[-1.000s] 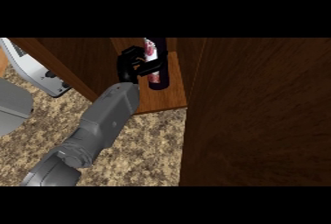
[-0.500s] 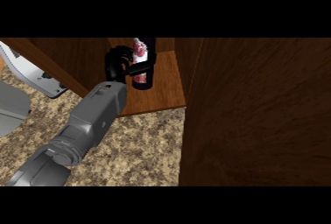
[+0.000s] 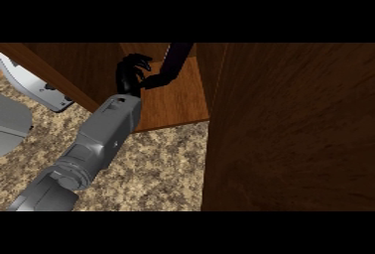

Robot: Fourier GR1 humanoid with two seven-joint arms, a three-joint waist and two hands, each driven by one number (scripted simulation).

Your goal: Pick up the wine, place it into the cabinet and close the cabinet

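The wine bottle (image 3: 176, 57) shows as a dark, slim shape leaning over the cabinet's wooden shelf (image 3: 176, 106) near the top of the head view. My left hand (image 3: 130, 74) is just left of it, inside the cabinet. Its fingers (image 3: 136, 63) are bent but apart from the bottle, and only the thumb reaches to the bottle's lower part. The grey forearm (image 3: 106, 129) runs in from the lower left. My right hand does not show.
The cabinet's open door (image 3: 293, 124) fills the right side as a tall dark wooden panel. Another wooden panel (image 3: 51, 69) slants along the left. A white and grey appliance (image 3: 36, 87) stands on the speckled counter (image 3: 147, 168) at the far left.
The hand was wrapped round the bottle with its label showing. Now the fingers have come off it and the hand has drawn back to the left, leaving the bottle leaning over the shelf.
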